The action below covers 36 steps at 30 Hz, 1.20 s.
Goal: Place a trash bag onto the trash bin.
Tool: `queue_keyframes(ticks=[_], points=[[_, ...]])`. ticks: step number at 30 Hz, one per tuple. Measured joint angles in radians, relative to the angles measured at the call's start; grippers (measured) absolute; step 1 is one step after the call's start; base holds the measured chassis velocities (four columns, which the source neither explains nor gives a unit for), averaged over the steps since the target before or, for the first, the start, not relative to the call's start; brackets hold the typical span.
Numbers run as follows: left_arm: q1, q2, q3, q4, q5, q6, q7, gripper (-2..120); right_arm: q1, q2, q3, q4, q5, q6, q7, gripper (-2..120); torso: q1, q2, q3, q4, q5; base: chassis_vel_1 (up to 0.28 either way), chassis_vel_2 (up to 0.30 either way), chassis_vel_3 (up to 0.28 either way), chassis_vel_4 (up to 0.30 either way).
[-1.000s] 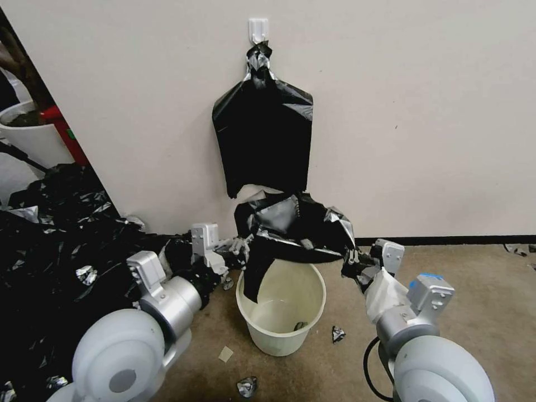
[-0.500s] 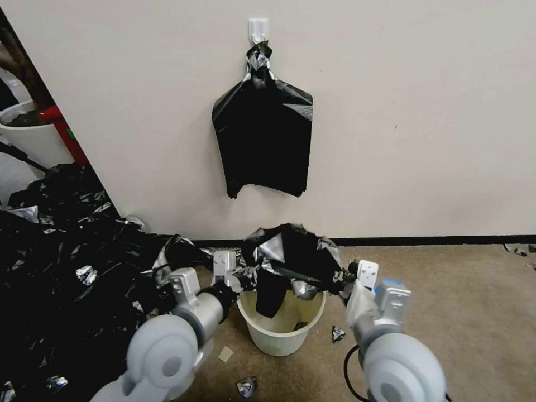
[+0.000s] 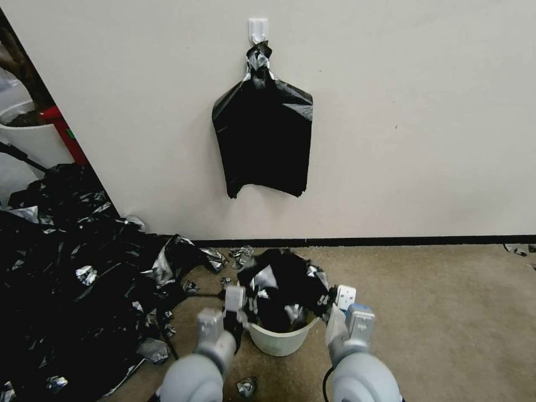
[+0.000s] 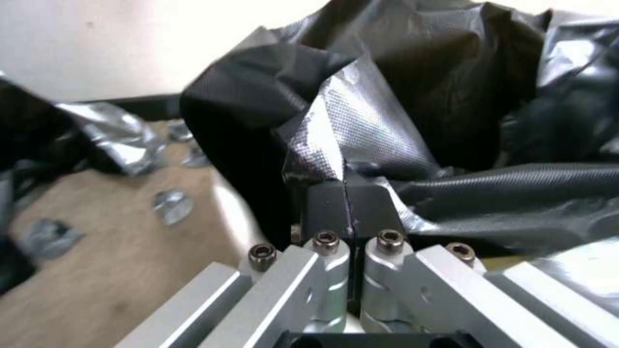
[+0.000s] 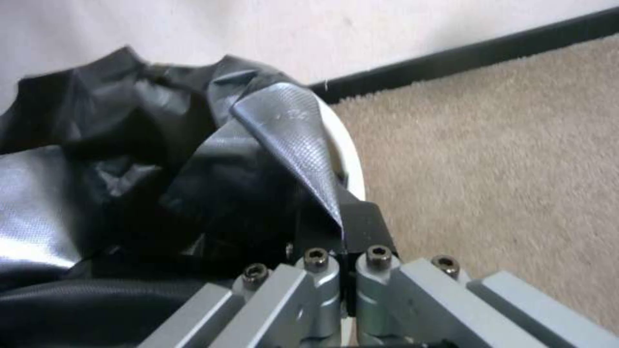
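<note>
Gripping opposite edges of the thin, wrinkled, glossy black plastic trash bag [image 3: 285, 282], the left gripper [image 3: 239, 306] and right gripper [image 3: 333, 300] each have jaws pressed together on a fold of film, at either side of the small round cream-white plastic trash bin [image 3: 277, 338]. The bag is bunched over the bin's mouth, sagging inside. Behind, a flat sheaf of black bags [image 3: 262, 139] hangs from a white wall hook [image 3: 258, 29].
</note>
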Motion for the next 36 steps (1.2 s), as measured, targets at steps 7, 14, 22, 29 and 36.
queue_keyframes(ticks=[7,14,22,29,36], points=[[0.075,0.051,0.007,-0.117,-0.023,0.063,-0.105,0,-0.047,-0.021,-0.051,0.05,0.012,-0.031,0.085,0,0.0,0.0,0.0,-0.0001,0.0,0.0,0.0,0.0,0.0],[0.089,0.057,0.006,-0.143,-0.07,0.117,-0.147,0,-0.058,-0.024,-0.069,0.043,0.009,-0.037,0.103,0,0.0,0.0,0.0,-0.0001,0.0,0.0,0.0,0.0,0.0],[0.079,0.054,0.008,-0.118,-0.126,0.185,-0.19,0,-0.061,-0.04,-0.09,0.019,-0.003,-0.083,0.121,0,0.0,0.0,0.0,0.0,0.0,0.0,0.0,0.0,0.0],[0.017,0.062,-0.015,-0.129,-0.234,0.328,-0.203,0,-0.051,-0.071,-0.07,0.053,0.045,-0.194,0.104,0,0.0,0.0,0.0,-0.0001,0.0,0.0,0.0,0.0,0.0],[-0.031,0.076,-0.019,-0.091,-0.258,0.406,-0.206,0,-0.012,-0.078,-0.072,0.002,0.047,-0.256,0.086,0,0.0,0.0,0.0,-0.0001,0.0001,0.0,0.0,0.0,0.0]])
